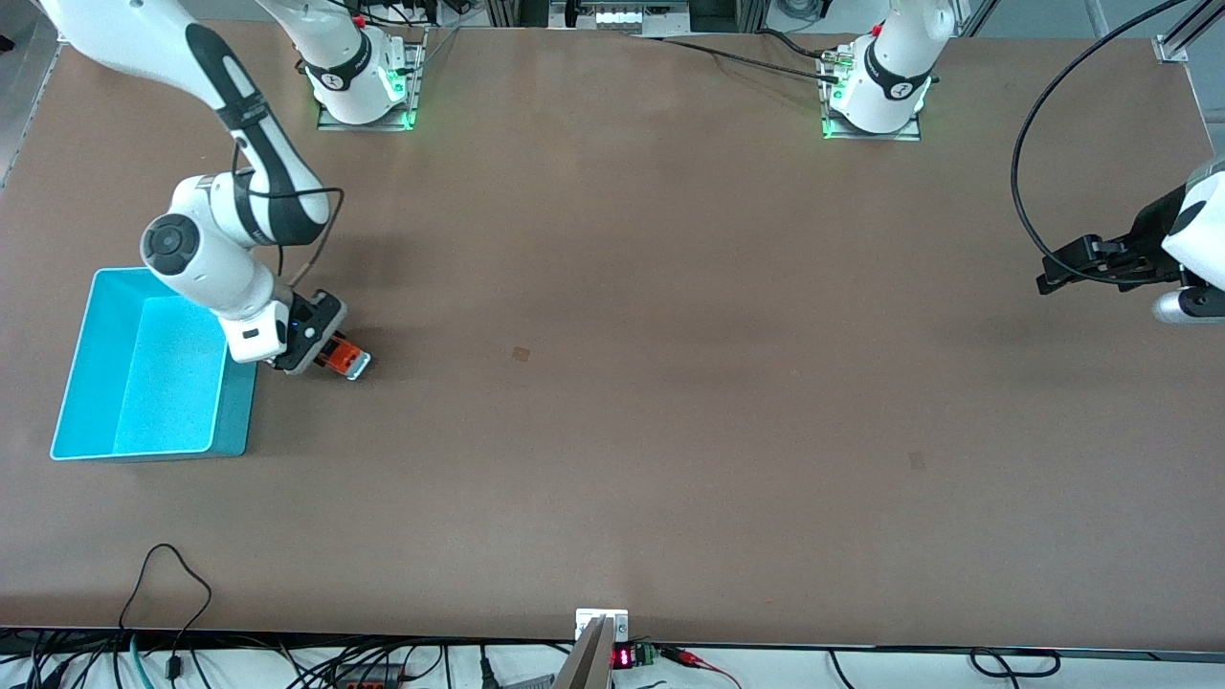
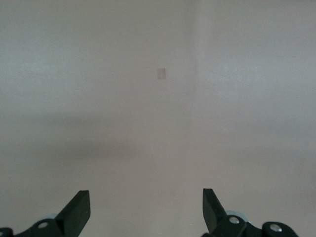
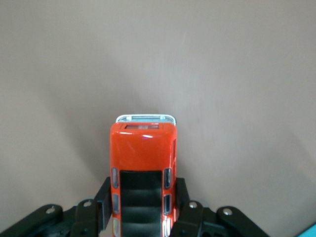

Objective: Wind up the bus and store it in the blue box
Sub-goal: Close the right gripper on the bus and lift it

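Observation:
The small orange-red bus [image 1: 345, 357] is held above the brown table right beside the blue box [image 1: 96, 383], on the side toward the left arm's end. My right gripper [image 1: 330, 352] is shut on the bus, one finger pressed on each long side. In the right wrist view the bus [image 3: 143, 168] shows its dark ribbed roof and grey front bumper between the black fingers [image 3: 105, 200]. The blue box is open-topped with nothing in it. My left gripper [image 2: 146, 207] waits open at the left arm's end of the table, over bare table.
A black cable [image 1: 1034, 144] loops over the table by the left arm. More cables and a small mounted device [image 1: 601, 632] sit along the table's front edge. Two faint square marks [image 1: 521, 353] show on the tabletop.

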Action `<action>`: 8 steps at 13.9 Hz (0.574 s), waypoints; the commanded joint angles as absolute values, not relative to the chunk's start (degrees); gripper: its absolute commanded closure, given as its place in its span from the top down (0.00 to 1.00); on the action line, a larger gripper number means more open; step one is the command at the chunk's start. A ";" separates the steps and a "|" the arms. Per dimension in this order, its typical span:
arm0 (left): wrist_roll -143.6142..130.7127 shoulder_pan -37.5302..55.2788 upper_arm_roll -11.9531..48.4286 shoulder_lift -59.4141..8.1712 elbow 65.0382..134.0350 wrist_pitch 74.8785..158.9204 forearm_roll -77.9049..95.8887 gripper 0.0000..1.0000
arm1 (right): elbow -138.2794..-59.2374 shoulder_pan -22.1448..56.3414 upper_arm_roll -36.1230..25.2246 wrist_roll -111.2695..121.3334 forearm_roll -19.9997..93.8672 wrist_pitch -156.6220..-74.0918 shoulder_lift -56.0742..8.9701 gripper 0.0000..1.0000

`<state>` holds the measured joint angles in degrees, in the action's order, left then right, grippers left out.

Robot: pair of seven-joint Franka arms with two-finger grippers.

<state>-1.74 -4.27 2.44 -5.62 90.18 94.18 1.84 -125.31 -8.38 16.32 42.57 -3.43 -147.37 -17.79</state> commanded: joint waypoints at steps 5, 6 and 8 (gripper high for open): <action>-0.79 -4.75 2.81 -5.10 89.74 93.51 2.29 1.00 | -117.96 -7.29 16.89 13.56 -3.78 -128.27 -9.76 0.00; -0.79 -4.75 2.81 -5.10 89.74 93.52 2.29 1.00 | -116.04 -7.29 15.13 11.36 -3.69 -124.93 -9.76 0.00; -0.79 -4.66 2.81 -5.10 89.74 93.69 2.29 1.00 | -113.39 -7.29 10.40 9.06 -3.60 -121.22 -9.84 0.01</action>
<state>-1.74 -4.27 2.44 -5.62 90.15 94.19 1.84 -116.25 -6.84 13.86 11.66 -3.47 -125.00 -9.60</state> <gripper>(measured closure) 0.000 0.476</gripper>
